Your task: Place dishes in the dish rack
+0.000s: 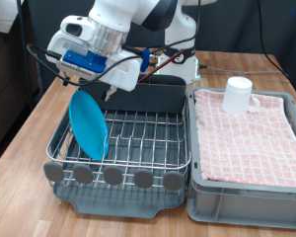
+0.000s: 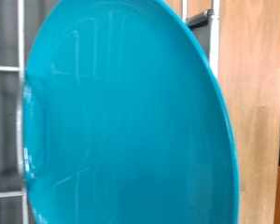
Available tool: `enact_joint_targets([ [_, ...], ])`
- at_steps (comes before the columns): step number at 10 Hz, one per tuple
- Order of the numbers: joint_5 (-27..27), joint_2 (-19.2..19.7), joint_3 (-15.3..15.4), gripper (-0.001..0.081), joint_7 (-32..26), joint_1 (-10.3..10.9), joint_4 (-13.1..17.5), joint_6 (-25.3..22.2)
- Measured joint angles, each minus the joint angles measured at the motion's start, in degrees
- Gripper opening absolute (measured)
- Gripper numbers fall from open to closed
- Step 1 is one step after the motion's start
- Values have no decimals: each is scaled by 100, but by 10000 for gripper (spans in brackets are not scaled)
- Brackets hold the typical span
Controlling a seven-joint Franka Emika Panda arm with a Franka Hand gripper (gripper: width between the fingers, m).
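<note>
Wooden table (image 1: pixel 30 148), mug (image 1: pixel 238 95) beside rack (image 1: pixel 138 138)

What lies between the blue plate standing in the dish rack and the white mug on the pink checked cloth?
In the exterior view, bare wire grid of the dish rack and its tall grey caddy separate the plate from the mug.

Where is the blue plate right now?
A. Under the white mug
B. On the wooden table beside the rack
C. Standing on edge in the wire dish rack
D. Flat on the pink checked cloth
C: the blue plate stands on edge in the wire dish rack, just below the gripper.
</note>
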Motion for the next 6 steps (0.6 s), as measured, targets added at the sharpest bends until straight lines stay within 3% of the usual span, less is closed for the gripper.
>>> enact_joint_targets([
  [1,351,-58,6,798,-317,0,53,-138],
  [6,678,-628,27,803,-867,24,421,-1074],
])
